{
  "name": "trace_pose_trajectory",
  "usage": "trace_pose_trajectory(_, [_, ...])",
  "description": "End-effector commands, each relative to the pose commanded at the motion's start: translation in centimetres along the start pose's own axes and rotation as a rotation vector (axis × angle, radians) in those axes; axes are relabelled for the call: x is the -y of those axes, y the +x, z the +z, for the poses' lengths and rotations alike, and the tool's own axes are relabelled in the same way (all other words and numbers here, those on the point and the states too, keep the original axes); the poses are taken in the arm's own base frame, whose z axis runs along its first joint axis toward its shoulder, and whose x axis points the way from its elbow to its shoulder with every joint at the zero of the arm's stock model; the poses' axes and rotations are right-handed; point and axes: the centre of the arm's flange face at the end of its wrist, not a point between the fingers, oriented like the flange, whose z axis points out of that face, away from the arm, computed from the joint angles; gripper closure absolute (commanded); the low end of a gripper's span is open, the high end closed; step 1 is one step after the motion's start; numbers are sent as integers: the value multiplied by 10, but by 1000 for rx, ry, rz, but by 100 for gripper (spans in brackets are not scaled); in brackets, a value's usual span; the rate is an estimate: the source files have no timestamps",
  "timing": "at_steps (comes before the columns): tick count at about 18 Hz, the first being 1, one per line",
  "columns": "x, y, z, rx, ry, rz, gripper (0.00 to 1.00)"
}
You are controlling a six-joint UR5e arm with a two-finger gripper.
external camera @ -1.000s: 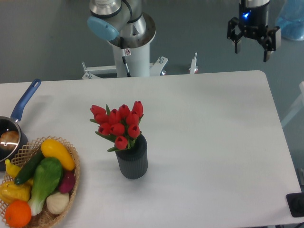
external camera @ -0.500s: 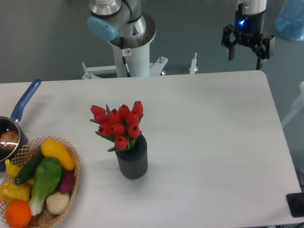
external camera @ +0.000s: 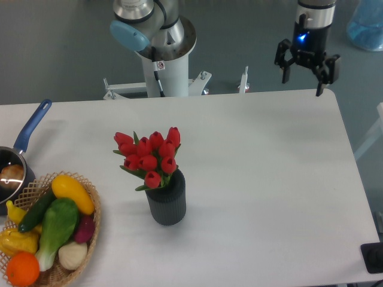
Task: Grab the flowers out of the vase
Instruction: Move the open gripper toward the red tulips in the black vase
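The flowers (external camera: 149,154), a bunch of red tulip buds with green leaves, stand upright in the vase (external camera: 167,200), a small dark grey ribbed cylinder near the middle of the white table (external camera: 269,179). My gripper (external camera: 302,85) hangs open above the table's far right edge, far from the flowers, with nothing between its fingers.
A wicker basket (external camera: 90,239) of colourful vegetables sits at the front left corner. Behind it is a blue-handled saucepan (external camera: 27,134) at the left edge. The arm's white base column (external camera: 167,66) rises behind the table. A black object (external camera: 374,257) is at the right front corner.
My gripper has drifted left and slightly down along the table's far edge, staying open. The flowers and vase have not moved.
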Motion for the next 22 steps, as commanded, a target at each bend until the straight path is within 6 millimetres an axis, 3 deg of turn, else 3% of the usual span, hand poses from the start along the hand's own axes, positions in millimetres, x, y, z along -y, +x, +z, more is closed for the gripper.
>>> trace_pose_trajectory(8, [35,7,-13,40,143,-45,0])
trace_pose_trajectory(15, [96,14,6,-21,210,-73,0])
trace_pose_trajectory(18, [120,9,15,-43,458,-83,0])
trace_pose_trajectory(22, [128,8,20,-56,514,-76,0])
